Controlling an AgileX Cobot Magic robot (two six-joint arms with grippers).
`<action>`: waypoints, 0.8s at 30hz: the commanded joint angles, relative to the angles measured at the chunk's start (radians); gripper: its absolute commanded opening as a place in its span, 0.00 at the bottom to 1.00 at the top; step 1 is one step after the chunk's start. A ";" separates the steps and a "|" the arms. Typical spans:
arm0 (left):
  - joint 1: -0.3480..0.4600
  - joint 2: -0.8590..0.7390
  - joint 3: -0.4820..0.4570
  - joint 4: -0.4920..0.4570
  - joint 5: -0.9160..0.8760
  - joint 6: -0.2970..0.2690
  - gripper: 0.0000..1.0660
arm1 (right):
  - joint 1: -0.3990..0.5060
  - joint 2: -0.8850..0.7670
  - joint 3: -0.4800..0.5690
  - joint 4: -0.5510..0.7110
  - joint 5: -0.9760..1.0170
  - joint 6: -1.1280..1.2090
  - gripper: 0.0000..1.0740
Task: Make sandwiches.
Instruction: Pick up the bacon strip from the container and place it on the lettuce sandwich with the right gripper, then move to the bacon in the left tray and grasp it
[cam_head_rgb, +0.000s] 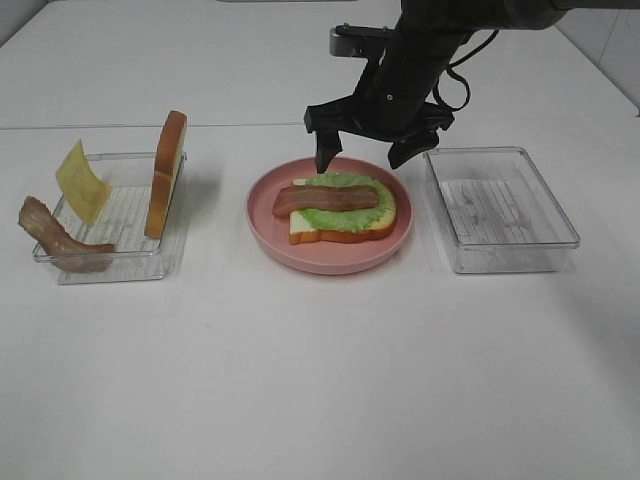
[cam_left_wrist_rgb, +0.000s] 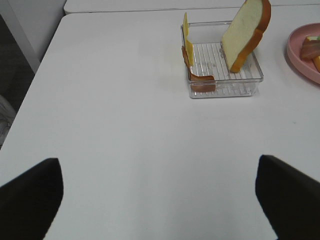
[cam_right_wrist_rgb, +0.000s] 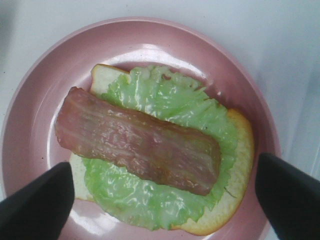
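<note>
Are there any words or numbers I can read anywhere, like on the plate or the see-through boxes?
None. No words, numbers, labels or signs show on the pink plate, the left tray, the right tray, the sandwich or the white table.

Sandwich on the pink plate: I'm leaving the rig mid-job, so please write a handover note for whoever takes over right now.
Left claw: open, empty, over the table, short of the left tray.
Right claw: open, empty, above the pink plate.
Done: bottom bread slice lies on the plate, lettuce on it, bacon strip on top.
Left: the cheese square and second bread slice stand in the left tray, and the spare bacon strip hangs over its rim. The cheese and top slice probably go on next.
</note>
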 joint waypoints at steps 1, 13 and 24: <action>-0.007 -0.013 0.000 0.002 -0.007 0.002 0.96 | -0.003 -0.007 -0.006 -0.011 0.001 0.006 0.92; -0.007 -0.013 0.000 0.002 -0.007 0.002 0.96 | -0.029 -0.034 -0.046 -0.076 0.147 0.017 0.92; -0.007 -0.013 0.000 0.003 -0.007 0.008 0.96 | -0.222 -0.034 -0.142 -0.120 0.340 0.012 0.92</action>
